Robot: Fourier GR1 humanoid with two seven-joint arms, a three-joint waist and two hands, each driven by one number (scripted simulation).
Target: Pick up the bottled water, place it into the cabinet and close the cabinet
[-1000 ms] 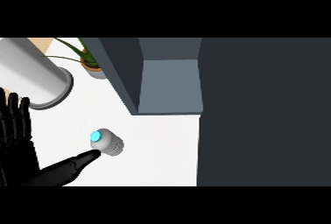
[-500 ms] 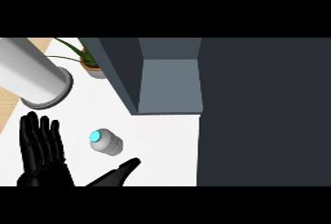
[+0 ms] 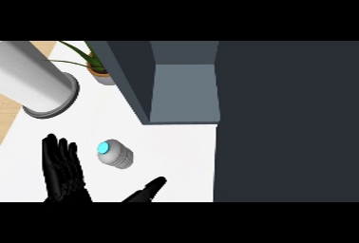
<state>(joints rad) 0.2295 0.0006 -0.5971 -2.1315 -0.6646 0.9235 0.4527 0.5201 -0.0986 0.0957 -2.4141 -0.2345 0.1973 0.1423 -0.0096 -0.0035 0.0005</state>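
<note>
White and flat, the surface ran under everything, with a strip of pale wood showing along its left edge. Largest on it was the one dark cabinet, its door swung wide as the broad dark panel on the right, so the grey compartment lay bare and ready, I judged, to take the bottle. Next in size was a single grey cylinder standing upright at the upper left, and behind it one potted plant stood beside the cabinet's left wall; neither seemed part of the job. One black hand came in from the lower edge. The left robot hand stood just left of the bottle with its fingers straight and held together, clamped on nothing and not touching it. Its outstretched thumb showed just below and right of the bottle, also holding nothing. Between them, apart from both, the one bottled water stood upright on the surface in front of the open compartment, its blue cap turned up. To my eye the fingers and thumb flanked it that way to close in from either side; the pick-up had not yet been made.
</note>
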